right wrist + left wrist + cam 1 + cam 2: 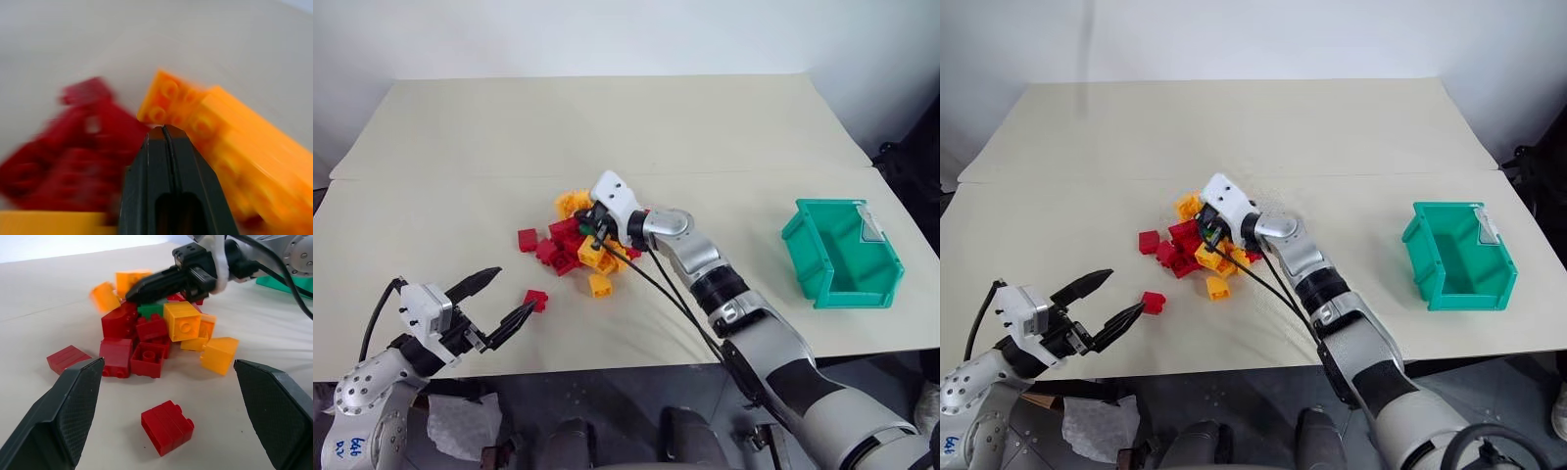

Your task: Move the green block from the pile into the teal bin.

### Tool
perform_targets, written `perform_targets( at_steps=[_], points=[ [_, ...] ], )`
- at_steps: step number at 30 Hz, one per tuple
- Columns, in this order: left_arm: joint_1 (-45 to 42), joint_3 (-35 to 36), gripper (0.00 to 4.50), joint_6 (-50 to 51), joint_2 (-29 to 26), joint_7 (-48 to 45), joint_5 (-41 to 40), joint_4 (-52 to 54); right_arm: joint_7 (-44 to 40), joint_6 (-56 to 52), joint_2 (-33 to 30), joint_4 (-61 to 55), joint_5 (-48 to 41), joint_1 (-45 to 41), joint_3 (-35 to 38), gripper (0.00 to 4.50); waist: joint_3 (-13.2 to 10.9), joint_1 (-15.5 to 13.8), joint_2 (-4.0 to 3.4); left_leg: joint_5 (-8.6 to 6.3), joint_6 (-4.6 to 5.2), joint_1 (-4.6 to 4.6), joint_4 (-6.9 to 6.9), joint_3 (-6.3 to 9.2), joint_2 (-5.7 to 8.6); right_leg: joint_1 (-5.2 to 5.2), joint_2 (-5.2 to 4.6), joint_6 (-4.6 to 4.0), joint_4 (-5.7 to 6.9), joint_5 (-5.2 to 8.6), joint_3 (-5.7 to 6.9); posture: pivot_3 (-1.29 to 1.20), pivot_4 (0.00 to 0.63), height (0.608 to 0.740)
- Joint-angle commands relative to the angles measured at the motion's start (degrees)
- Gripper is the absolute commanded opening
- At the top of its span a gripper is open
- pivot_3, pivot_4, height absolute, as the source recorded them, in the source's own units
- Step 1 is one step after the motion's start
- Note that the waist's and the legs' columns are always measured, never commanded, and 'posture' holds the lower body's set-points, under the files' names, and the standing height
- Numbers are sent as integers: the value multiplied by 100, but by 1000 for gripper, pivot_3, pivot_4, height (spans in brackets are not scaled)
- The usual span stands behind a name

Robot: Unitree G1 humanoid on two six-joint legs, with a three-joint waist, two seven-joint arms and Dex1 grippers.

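While red and yellow-orange bricks crowd the green block [149,310], the right hand [134,293] (pinched shut, empty) pokes in; left hand [499,302] gapes.

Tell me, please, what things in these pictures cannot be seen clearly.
- Green block: mostly covered in the left wrist view by red and yellow bricks and the right end effector.
- Pile: blurred in the right wrist view, with no green visible.
- Teal bin: only a sliver in the left wrist view, behind the right arm.
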State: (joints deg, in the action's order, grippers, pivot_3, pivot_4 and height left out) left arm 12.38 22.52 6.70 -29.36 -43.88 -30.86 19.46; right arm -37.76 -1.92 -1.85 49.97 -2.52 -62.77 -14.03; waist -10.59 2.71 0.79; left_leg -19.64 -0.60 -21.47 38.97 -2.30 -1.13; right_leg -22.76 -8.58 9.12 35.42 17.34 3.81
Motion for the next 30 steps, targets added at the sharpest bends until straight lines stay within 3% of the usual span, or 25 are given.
perform_targets(
  at_steps=[1, 5, 15, 22, 25, 27, 30],
  points=[
    [17, 53, 4500, -153, 18, 66, 36, 109, -235, 415, 28, 117, 4, -102, 155, 13, 0, 51, 0, 0, -1, 0, -2, 0, 0, 0, 0, 0, 1, 0, 1, 0, 150, 740],
    [-17, 41, 4500, -176, 16, 98, 41, 77, -941, 443, -37, -378, -42, 279, 44, 13, 0, 78, 0, -2, -1, 0, -8, -2, -1, -1, 1, -1, 1, 0, 3, 0, 150, 740],
    [29, 71, 4500, -169, -13, 83, 6, 87, -2128, -798, -796, -2841, 6, 1734, -544, 13, 0, 34, -1, -5, -1, 1, -1, 2, -3, 0, 0, -1, 1, 0, 5, 0, 150, 740],
    [45, 69, 4500, -164, -20, 73, 4, 92, -1906, -1138, -918, -3285, -219, 1757, -169, 13, -1, 41, -1, -6, -2, 1, -2, -2, -6, -1, 2, -2, -2, 1, 5, 0, 150, 740],
    [51, 73, 4500, -178, -14, 61, -2, 85, -1866, -1894, -802, -3445, -650, 1535, 136, 13, -1, 37, -1, -7, -2, 1, -2, -2, -6, -1, 2, -2, -2, 1, 6, 0, 150, 740],
    [50, 76, 4500, -195, -21, 37, -3, 73, -1917, -2515, -872, -3543, -687, 1382, 63, 542, -1, 40, -2, -6, -2, 1, -2, -3, -8, -2, 2, -3, -2, 1, 6, 0, 150, 740],
    [-4, 74, 4500, -219, -49, -2, 21, 4, -1570, -2628, -762, -3457, -478, 1206, -65, 1610, -1, 35, -2, -7, -3, 1, -2, -1, -10, -2, 3, -4, -1, 2, 7, 0, 150, 740]
  ],
)
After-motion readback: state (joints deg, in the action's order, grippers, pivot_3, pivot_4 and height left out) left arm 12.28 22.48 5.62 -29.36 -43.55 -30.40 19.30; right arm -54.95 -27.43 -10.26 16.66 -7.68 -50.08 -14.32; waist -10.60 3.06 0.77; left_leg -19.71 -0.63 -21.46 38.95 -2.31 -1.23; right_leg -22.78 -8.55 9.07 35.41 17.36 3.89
